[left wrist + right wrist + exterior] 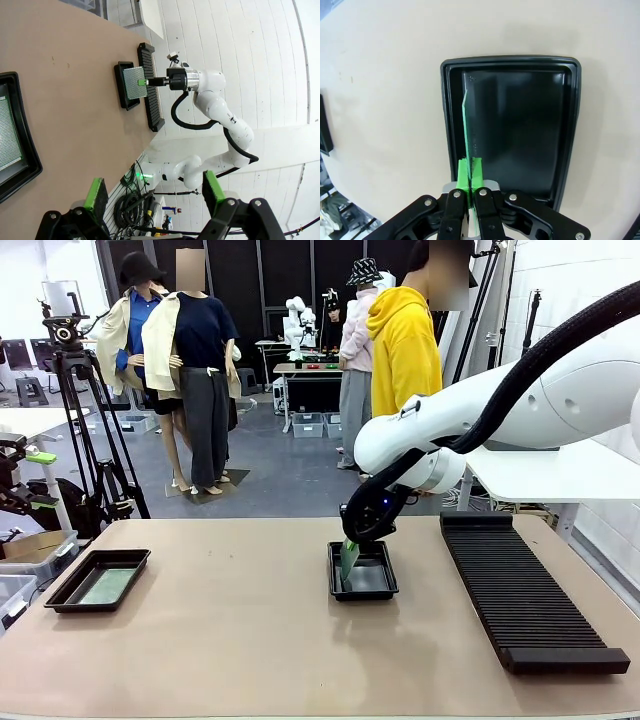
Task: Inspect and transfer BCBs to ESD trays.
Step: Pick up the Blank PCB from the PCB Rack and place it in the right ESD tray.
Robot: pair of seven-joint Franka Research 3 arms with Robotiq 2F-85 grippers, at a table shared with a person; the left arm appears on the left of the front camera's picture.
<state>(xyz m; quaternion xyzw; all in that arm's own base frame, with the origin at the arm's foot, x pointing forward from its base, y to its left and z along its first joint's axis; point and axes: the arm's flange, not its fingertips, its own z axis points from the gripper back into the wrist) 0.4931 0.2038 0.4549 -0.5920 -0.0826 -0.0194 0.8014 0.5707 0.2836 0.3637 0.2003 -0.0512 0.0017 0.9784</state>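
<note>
My right gripper (352,538) is shut on a green BCB (347,560) and holds it on edge, its lower end down inside the middle ESD tray (376,583). In the right wrist view the BCB (467,130) rises edge-on from the shut gripper (470,172) along the left side of the tray's bare floor (530,130). A second ESD tray (62,594) at the table's left holds another BCB (106,586) lying flat. My left gripper (154,191) is open in the air, well above that tray (29,152), and from there the held BCB (133,82) shows far off.
A long black ribbed rack (525,585) lies along the table's right side, close to the middle tray. A mannequin in a yellow hoodie (405,340) stands beyond the far edge. A camera tripod (85,420) stands off the table's left corner.
</note>
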